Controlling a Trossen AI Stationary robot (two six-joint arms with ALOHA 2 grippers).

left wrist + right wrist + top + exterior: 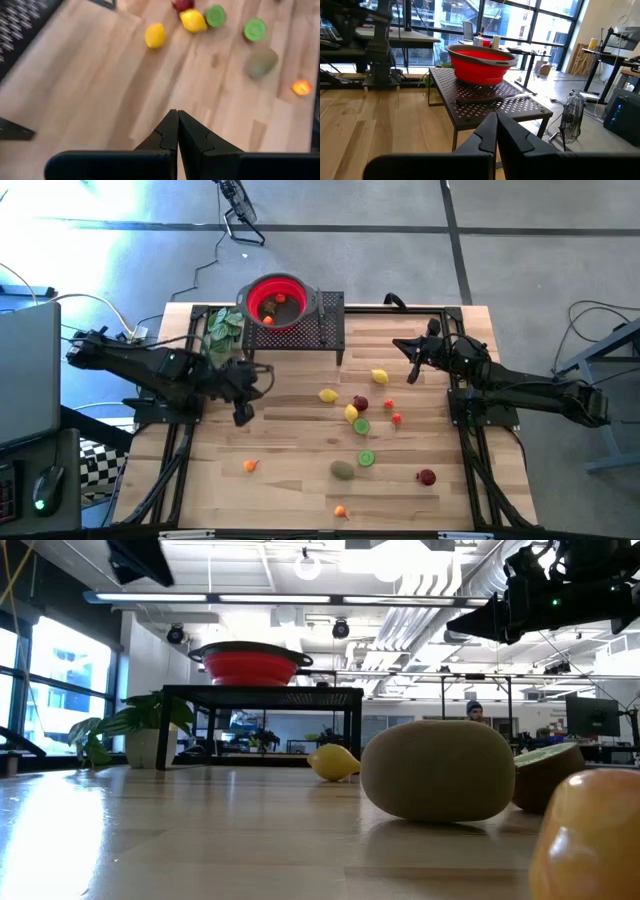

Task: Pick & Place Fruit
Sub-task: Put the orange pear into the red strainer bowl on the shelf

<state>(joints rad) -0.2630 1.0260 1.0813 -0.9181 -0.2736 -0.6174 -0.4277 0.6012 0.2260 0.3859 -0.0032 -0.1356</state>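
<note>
We see left gripper point(177, 116) clenched, empty, above bare table point(290, 470); right gripper point(496, 119) clenched, empty, facing red bowl point(481, 63).

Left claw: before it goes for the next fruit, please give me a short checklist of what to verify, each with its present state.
1. Left claw empty: ok, its fingers meet with nothing between them.
2. Left claw open for a grasp: not ok, it is shut and must open first.
3. Fruit within view: ok, a yellow lemon lies alone on the table.
4. Room around that lemon: ok, it touches no other fruit.
5. Red bowl ready: ok, it sits on the black stand with some fruit already inside.
6. Right claw out of the way: ok, shut and empty, on the table's right side.
</note>
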